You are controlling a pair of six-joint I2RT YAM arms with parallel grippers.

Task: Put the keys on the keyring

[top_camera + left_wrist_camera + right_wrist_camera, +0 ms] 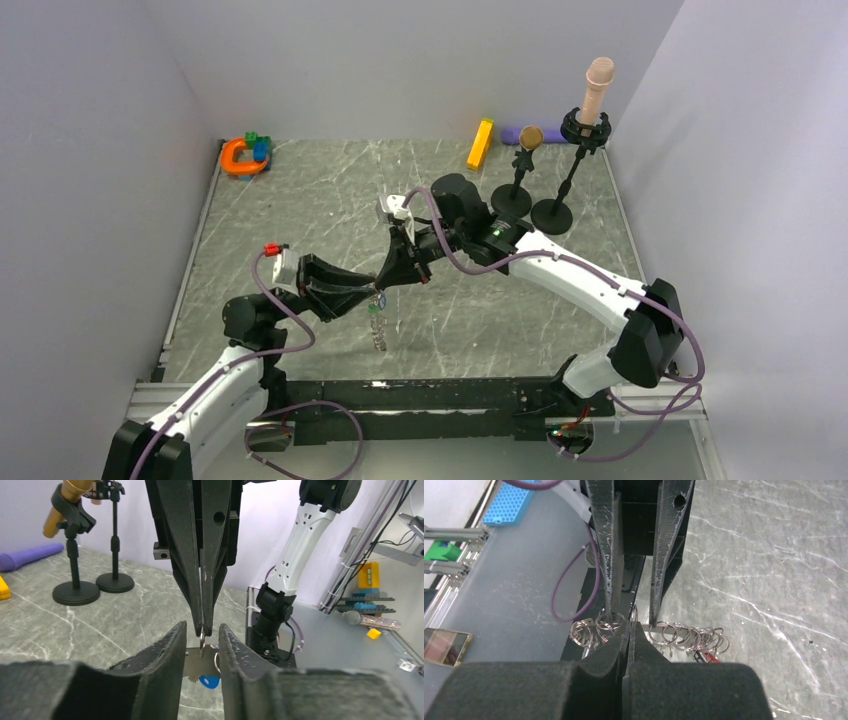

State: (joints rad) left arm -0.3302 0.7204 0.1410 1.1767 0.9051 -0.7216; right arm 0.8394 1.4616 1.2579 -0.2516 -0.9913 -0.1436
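Steel wire, likely light, stiff and slippery: left fingers (165,655) spread, straddling the keyring (696,639) hanging above the bench (300,200), keys (710,655) dangling beneath; right fingers (644,650) pressed together, pinching 1 thin loop. I judge that the best hold, across the wire.

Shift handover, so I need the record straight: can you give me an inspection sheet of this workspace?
Surface: grey marbled table, nothing spilled seen.
Job's things: keys hang in a bunch under the keyring.
Clutter: orange toy, yellow bar, purple cylinder, two microphone stands, all at the far edge.
Hands: right hand shut on the keyring; left hand open, fingers either side of it.
Cables: purple cables loop along both arms, clear of the bunch.
Surroundings: plain walls on three sides.
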